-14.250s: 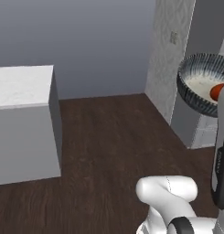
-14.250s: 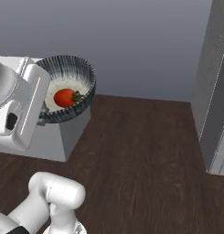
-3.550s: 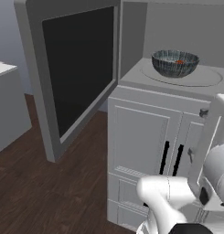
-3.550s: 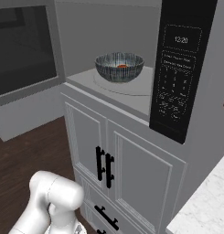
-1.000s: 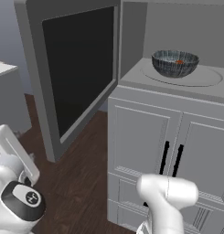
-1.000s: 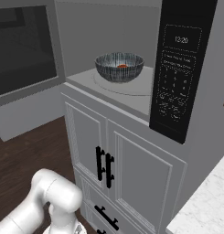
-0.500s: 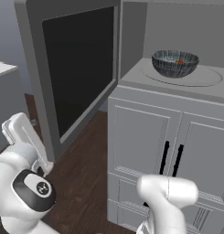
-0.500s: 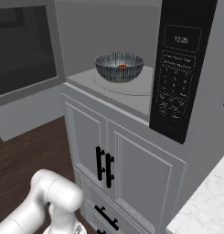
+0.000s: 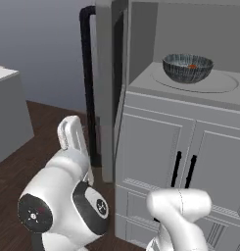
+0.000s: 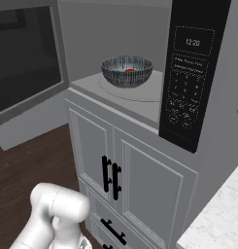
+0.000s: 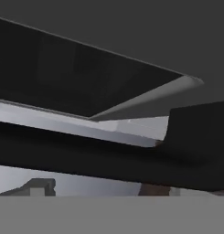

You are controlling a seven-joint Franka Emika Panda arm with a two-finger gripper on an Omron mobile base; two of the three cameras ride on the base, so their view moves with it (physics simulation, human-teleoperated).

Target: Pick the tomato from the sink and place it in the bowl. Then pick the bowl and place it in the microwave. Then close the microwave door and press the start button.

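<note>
The microwave (image 10: 140,104) sits built in above white cabinet doors (image 10: 120,180), its pale cavity open. The microwave door (image 10: 25,63) is swung out to the left of the cavity, dark glass facing the room; from the left base view it appears nearly edge-on. The bowl (image 10: 127,71) rests on the turntable (image 10: 140,95) inside the microwave, and the tomato (image 10: 130,70) lies in the bowl. The gripper's jaws stand wide apart, holding nothing, close against the door.

Bowl (image 10: 127,71) holding tomato (image 10: 130,70) sits inside microwave (image 10: 140,58); microwave door (image 10: 25,61) open, at left.
</note>
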